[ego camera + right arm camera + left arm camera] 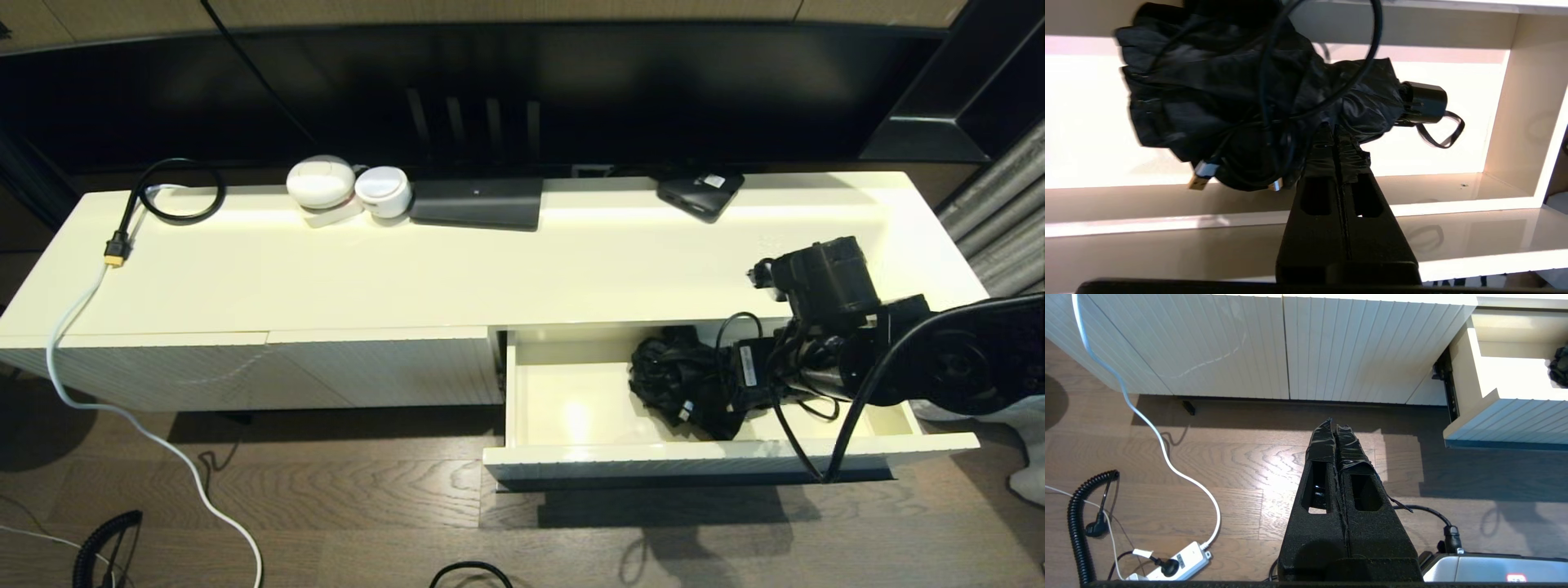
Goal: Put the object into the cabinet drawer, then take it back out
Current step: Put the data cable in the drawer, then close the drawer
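The cabinet drawer (571, 452) stands pulled open at the right of the cream cabinet; its inside wall (1506, 122) shows in the right wrist view. Inside lies the object, a folded black umbrella (678, 384) (1229, 102) with a black USB cable (1199, 179) tangled round it. My right gripper (722, 390) (1336, 132) reaches into the drawer from the right, its jaws pressed together on the edge of the umbrella's fabric. The left gripper (1336, 425) hangs shut and empty over the wooden floor, in front of the ribbed panels and left of the drawer (1494, 416).
On the cabinet top sit two white round devices (343, 186), a flat dark box (478, 202), a small black device (700, 194) and a coiled black cable (180, 192). A white cable (122, 408) runs down to a power strip (1180, 561) on the floor.
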Motion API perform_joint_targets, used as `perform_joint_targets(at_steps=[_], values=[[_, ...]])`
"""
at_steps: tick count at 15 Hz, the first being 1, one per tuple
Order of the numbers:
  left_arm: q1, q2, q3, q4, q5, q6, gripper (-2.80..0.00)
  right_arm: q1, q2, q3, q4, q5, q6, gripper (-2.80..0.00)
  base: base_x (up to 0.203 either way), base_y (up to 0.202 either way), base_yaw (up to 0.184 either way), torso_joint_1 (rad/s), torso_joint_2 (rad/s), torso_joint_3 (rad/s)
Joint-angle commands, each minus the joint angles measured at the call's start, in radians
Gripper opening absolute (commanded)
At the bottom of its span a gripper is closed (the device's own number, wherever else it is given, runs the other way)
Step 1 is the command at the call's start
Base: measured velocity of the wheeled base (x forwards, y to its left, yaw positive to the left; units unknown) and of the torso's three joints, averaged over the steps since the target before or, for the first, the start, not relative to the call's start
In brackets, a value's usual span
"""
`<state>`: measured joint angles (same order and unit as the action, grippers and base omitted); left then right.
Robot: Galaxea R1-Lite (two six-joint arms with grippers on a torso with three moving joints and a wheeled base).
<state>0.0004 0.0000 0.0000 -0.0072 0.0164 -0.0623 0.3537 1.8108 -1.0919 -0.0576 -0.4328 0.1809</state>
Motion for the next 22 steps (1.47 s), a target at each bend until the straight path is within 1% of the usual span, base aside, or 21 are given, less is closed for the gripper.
perform_joint_targets(at_steps=[1,4,10,13,18,22], values=[[0.001,0.0,0.0,0.0,0.0,-0.001,-2.8,-0.033,0.044,-0.004,-0.025,-0.001,0.002,-2.8,0.0,0.0,0.0,0.0,0.0,0.0],[0.001,0.0,0.0,0.0,0.0,-0.001,-2.8,-0.056,0.088,-0.009,-0.062,0.002,0.001,-2.8,0.0,0.0,0.0,0.0,0.0,0.0],[0.0,0.0,0.0,0.0,0.0,-0.001,-2.8,-0.055,0.131,-0.025,-0.076,0.009,0.003,-2.8,0.0,0.0,0.0,0.0,0.0,0.0],[0.001,0.0,0.0,0.0,0.0,-0.001,-2.8,-0.055,0.069,-0.01,-0.065,0.01,-0.002,-2.8,0.0,0.0,0.0,0.0,0.0,0.0],[0.001,0.0,0.0,0.0,0.0,-0.001,-2.8,-0.046,-0.037,0.014,0.011,0.008,-0.01,-2.8,0.0,0.0,0.0,0.0,0.0,0.0],[0.001,0.0,0.0,0.0,0.0,-0.001,-2.8,-0.041,0.018,-0.021,-0.02,0.009,0.005,-2.8,0.0,0.0,0.0,0.0,0.0,0.0]])
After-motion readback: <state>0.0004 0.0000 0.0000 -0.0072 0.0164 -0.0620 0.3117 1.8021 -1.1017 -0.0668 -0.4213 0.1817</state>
